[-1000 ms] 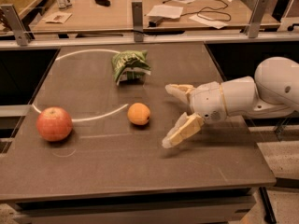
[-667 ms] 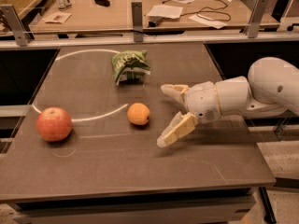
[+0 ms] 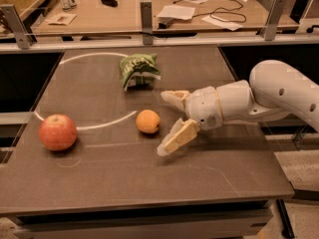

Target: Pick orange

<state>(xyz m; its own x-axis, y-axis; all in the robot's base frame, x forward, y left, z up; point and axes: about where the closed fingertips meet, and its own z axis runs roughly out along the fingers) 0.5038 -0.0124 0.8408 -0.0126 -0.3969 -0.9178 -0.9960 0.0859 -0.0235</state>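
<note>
The orange [image 3: 148, 121] is a small, round, bright orange fruit resting on the dark table [image 3: 99, 183] near its middle. My gripper [image 3: 166, 122] comes in from the right on a white arm and is open. One finger [image 3: 172, 98] is behind and to the right of the orange, the other [image 3: 175, 140] is in front and to the right. The orange lies just left of the gap between them, not touching either finger. Nothing is held.
A larger red-orange apple [image 3: 58, 132] sits at the table's left. A crumpled green bag [image 3: 138, 70] lies behind the orange. A white curved line [image 3: 89, 126] marks the tabletop. A rail and a cluttered desk [image 3: 124, 14] stand beyond the far edge.
My gripper has moved left toward the orange, staying open. The orange, apple and bag have not moved.
</note>
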